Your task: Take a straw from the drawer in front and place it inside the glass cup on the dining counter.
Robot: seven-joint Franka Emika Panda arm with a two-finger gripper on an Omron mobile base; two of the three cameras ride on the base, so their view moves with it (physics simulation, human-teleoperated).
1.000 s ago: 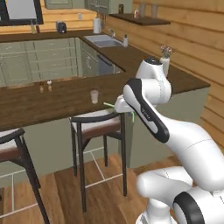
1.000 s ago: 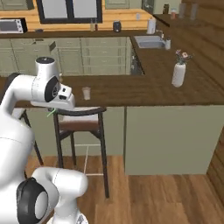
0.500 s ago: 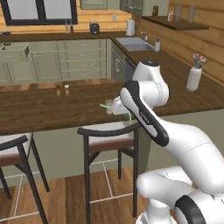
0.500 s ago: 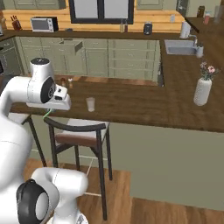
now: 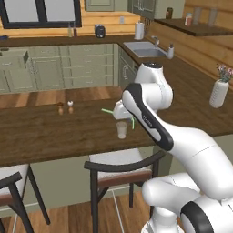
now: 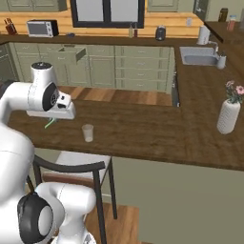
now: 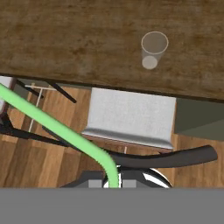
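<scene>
I see the gripper [image 6: 51, 120] short of the near edge of the dining counter [image 6: 143, 131], jaws clenched on the straw [image 7: 57, 127]. In the hand view the straw runs from between the jaws up and off the left edge, so its far end is cut off. The fingertips themselves just show at the bottom of that view.

The glass cup [image 7: 153, 49] stands ahead of the jaws and off to one side, upright, just inside the counter's near edge, with bare wood all round it. Below the jaws sits a stool [image 7: 131, 116], its dark back rail [image 7: 175, 156] curving nearest them.

In the right base view the drawer [image 6: 70, 54] stands pulled out, well beyond the jaws. Two small shakers [image 5: 65, 108] and a flower vase [image 6: 227, 114] stand well apart from the cup.

I can read no writing anywhere.
</scene>
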